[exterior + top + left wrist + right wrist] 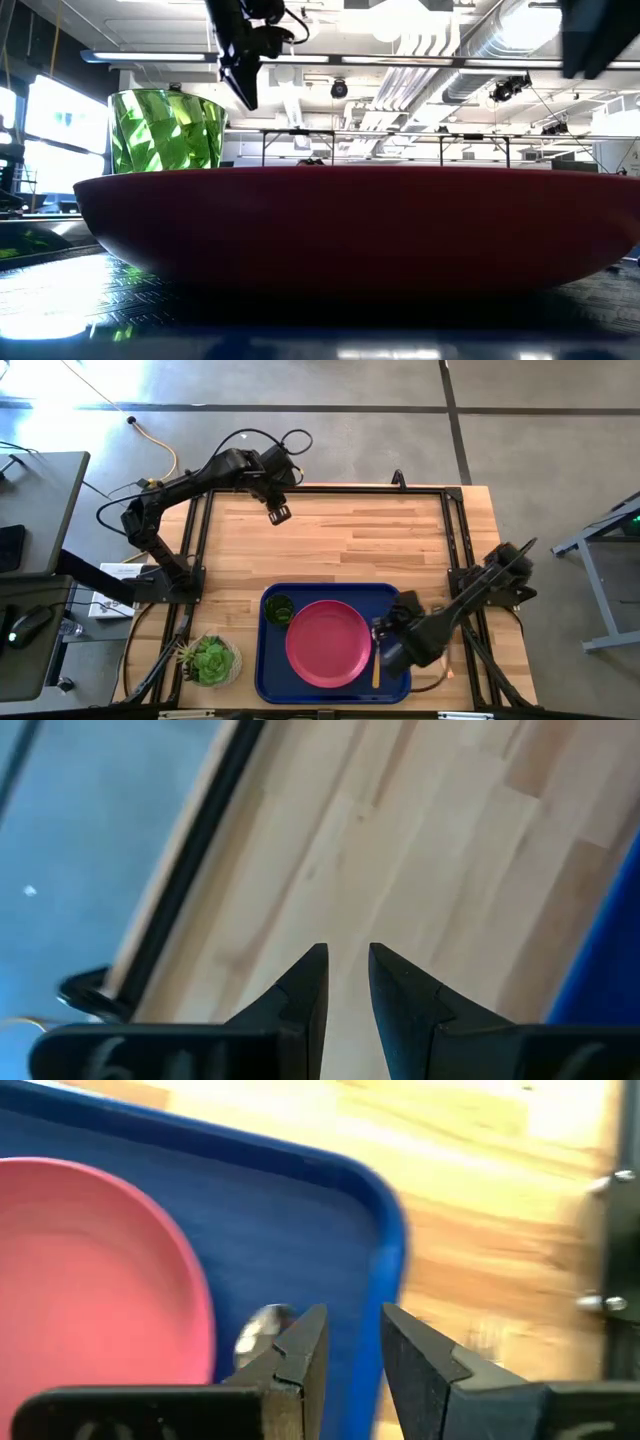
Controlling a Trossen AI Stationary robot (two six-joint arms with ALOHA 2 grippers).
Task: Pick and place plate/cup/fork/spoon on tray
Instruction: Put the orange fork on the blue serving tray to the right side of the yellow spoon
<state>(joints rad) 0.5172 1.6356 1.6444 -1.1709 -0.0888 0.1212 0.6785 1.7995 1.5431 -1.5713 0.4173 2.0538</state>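
Dark-blue rectangular plastic tray [268, 680] sits at worktop's [350, 540] near edge, holding round pink-magenta plate [328, 643] and small translucent dark-green cup [279, 609] at far-left corner. Orange-handled utensil [376, 668] lies along tray's right side, beside plate; right wrist view alone shows its round silver bowl: spoon [258, 1330]. Right tool [345, 1342] moves well above tray's right side, fingers slightly apart, empty. Left tool [279, 513] waits over bare wood at far side, narrowly parted, holding nothing. Low view shows cup behind plate. Potted succulent [210, 660] stands left of tray.
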